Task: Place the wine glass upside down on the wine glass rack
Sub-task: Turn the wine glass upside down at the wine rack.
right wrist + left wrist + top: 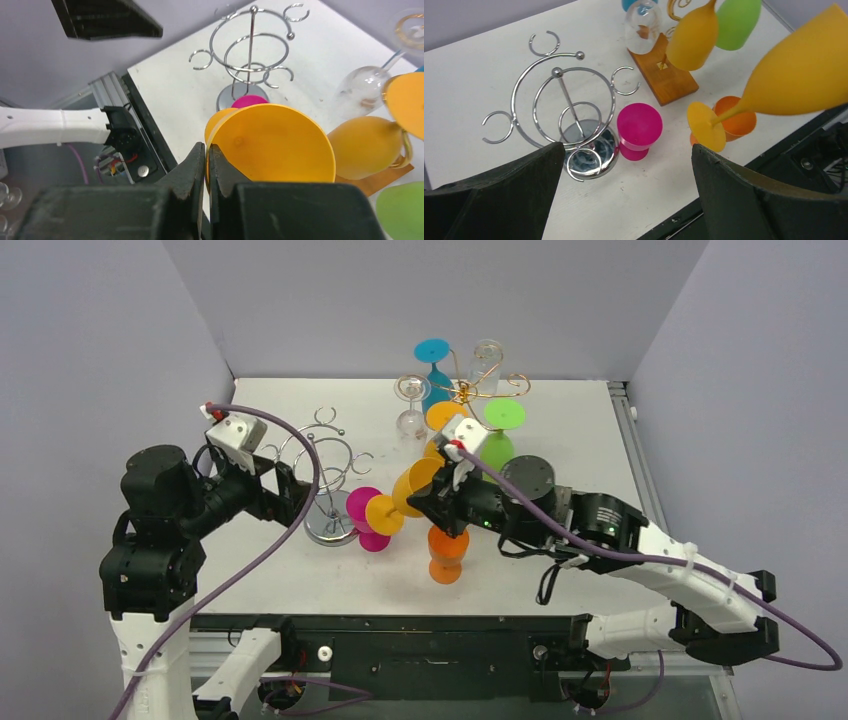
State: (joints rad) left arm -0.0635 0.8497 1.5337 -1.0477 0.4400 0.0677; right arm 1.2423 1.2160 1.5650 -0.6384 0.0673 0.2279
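White tabletop [590,430] is filling the middle of the top view and carrying two racks. Your right arm is reaching in from the lower right. Its hand [207,165] is pinched narrow on the rim of the yellow wine glass [272,145], one finger inside the bowl and one outside. Your left arm is sitting at the left edge. Its hand [624,200] is spread wide, gripping nothing, and pointing nearly level, to the right towards the chrome wire rack [569,110].

That chrome wire rack [330,475] is standing left of centre. The wood-based rack [465,390] is standing at the upper centre with teal, green, clear and yellow glasses hanging from it.

The yellow wine glass [415,485] is hanging in the air on its side at the centre of the frame, its foot pointing left towards the chrome rack.

The magenta glass [365,510] is standing on the tabletop just beside the chrome rack's base. The orange glass [447,550] is standing below the held glass, near the lower edge of the tabletop.
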